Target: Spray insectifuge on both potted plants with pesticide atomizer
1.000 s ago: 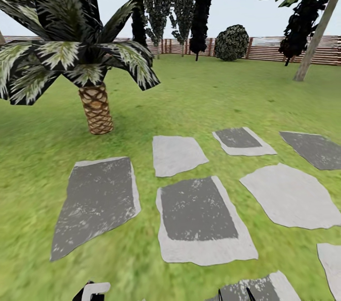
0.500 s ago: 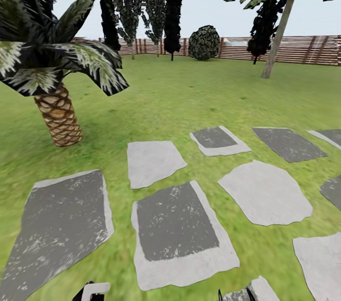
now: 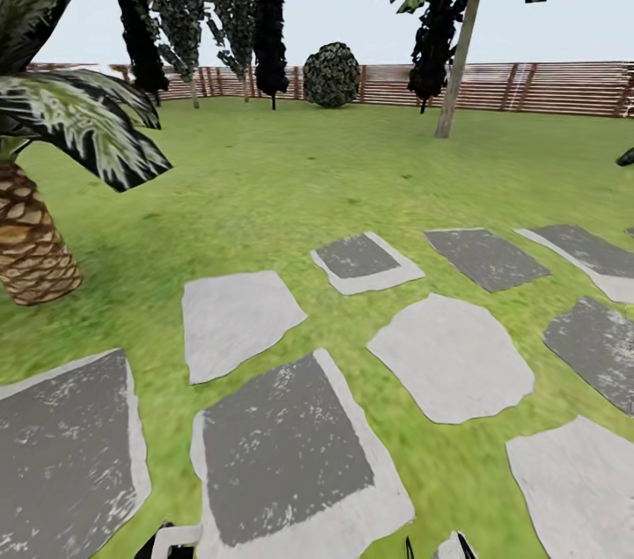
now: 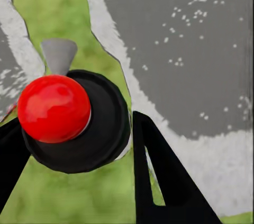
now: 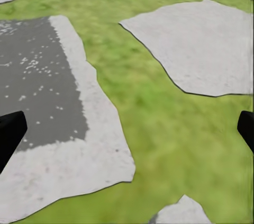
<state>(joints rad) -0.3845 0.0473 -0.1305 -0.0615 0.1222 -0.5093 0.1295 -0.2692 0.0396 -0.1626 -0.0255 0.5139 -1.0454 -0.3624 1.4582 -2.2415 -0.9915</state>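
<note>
The pesticide atomizer [image 4: 53,108] shows end-on in the left wrist view, a round black body with a glossy red tip and a small grey nozzle. My left gripper [image 4: 74,147] is shut on it, one black finger on each side. Below it lie lawn and a grey stepping stone [image 4: 185,49]. My right gripper [image 5: 127,131] is open and holds nothing, its two black fingertips far apart over grass and stones. In the head view the left gripper [image 3: 169,541] and the right gripper [image 3: 438,547] peek in at the bottom edge. The potted plants are out of view.
Grey stepping stones [image 3: 282,444] cross the green lawn [image 3: 291,180] ahead and to the right. A big palm [image 3: 31,251] stands at the left. Tall dark trees [image 3: 264,13], a round bush [image 3: 332,75], a leaning tree [image 3: 462,40] and a brown slatted fence [image 3: 546,88] line the back.
The whole head view has shifted: the palm, trees and stones have slid to the left, so the camera has turned right. Both grippers keep their places at the bottom edge.
</note>
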